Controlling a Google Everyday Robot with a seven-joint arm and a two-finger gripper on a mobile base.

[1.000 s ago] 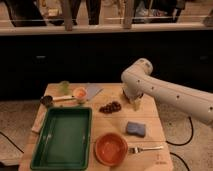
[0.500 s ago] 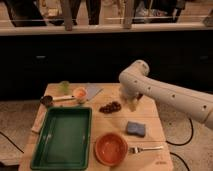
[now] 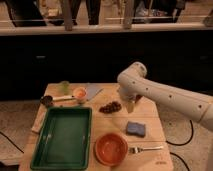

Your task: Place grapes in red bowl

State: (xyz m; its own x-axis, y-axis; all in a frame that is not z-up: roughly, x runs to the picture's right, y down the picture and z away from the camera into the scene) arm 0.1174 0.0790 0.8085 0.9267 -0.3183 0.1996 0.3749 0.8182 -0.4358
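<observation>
The grapes [image 3: 110, 107] are a small dark reddish-brown cluster lying on the wooden table [image 3: 152, 120], near its middle. The red bowl [image 3: 110, 148] stands empty at the front of the table, below the grapes. My gripper [image 3: 130, 104] hangs from the white arm [image 3: 165, 95], just right of the grapes and well above the table. It is beside the cluster, and nothing shows held in it.
A green tray [image 3: 63, 137] fills the left front. A blue sponge [image 3: 135, 128] and a fork [image 3: 146, 148] lie right of the red bowl. A small orange bowl [image 3: 79, 93], a green cup [image 3: 63, 87], a dark scoop [image 3: 46, 100] and a grey item [image 3: 92, 90] sit at the back left.
The arm has shifted slightly left, bringing the gripper closer to the grapes. The grapes and the other items have not moved.
</observation>
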